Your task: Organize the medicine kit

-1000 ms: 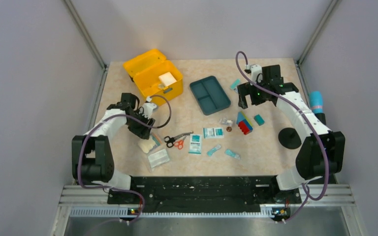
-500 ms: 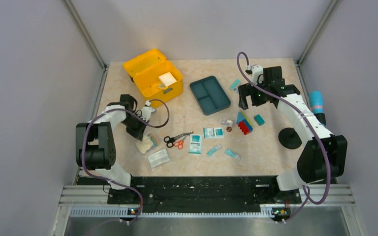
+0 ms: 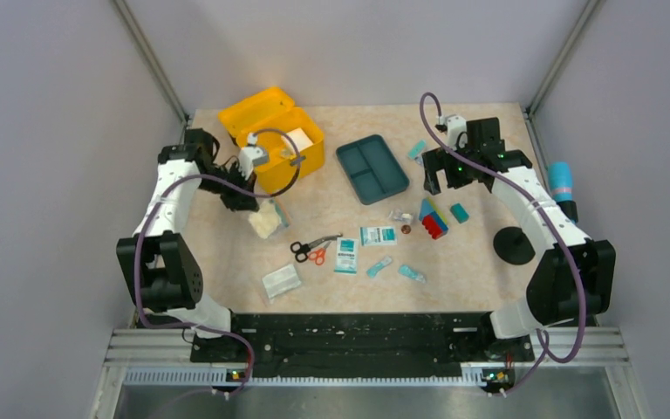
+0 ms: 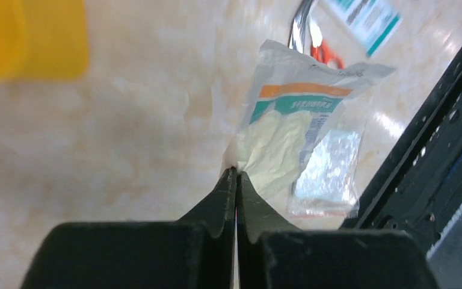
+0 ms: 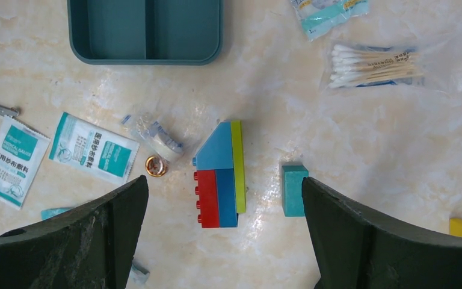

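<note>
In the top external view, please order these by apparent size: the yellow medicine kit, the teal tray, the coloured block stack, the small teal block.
1. medicine kit
2. teal tray
3. block stack
4. small teal block

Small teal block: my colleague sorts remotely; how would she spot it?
From the teal tray, look right and nearer to the stack of coloured blocks. The small teal block lies just right of it, apart, single and one colour.

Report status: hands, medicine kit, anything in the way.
Left hand shut on packet, near kit. Right hand open over blocks. Kit lid open, nothing blocking.
</note>
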